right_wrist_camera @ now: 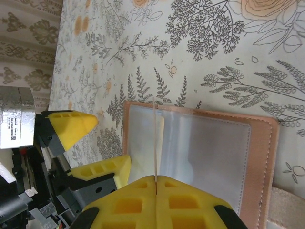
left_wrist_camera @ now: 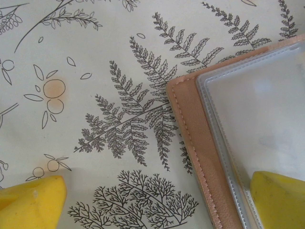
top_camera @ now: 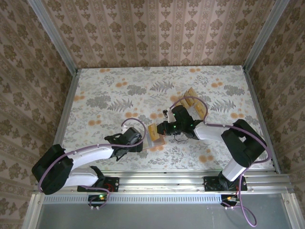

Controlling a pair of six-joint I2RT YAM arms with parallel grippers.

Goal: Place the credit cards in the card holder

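– Card holder [right_wrist_camera: 209,148] first. Where do we see it?

– It lies open and flat on the worktop [top_camera: 105,95], near the front, between our two arms. Its clear pockets face up.

– And the right end effector [right_wrist_camera: 156,180]?

– It is squeezed tight on one credit card [right_wrist_camera: 156,138]. We see that card from its thin side, like a line. It is tilted, right over the card holder.

– Which way does the card point?

– It sticks straight out from the fingertips, down toward a clear pocket. Its thin line runs the same way as the card holder's end edge and the pocket seam just beside it. We think that seam is where it must slide in. We cannot tell if the card touches the pocket yet.

– What about the left end effector [left_wrist_camera: 157,188]?

– Its jaws are wide apart and hold nothing. One finger [left_wrist_camera: 279,193] is over a clear pocket near the edge, and the other is over bare worktop. We think it is there to stop the card holder from sliding.

– So which arm is nearer?

– Both are close, but the right one has the card, so the push is its job.

– And the other credit cards [top_camera: 192,94]?

– They sit in a pile farther back on the right, well apart from the card holder.
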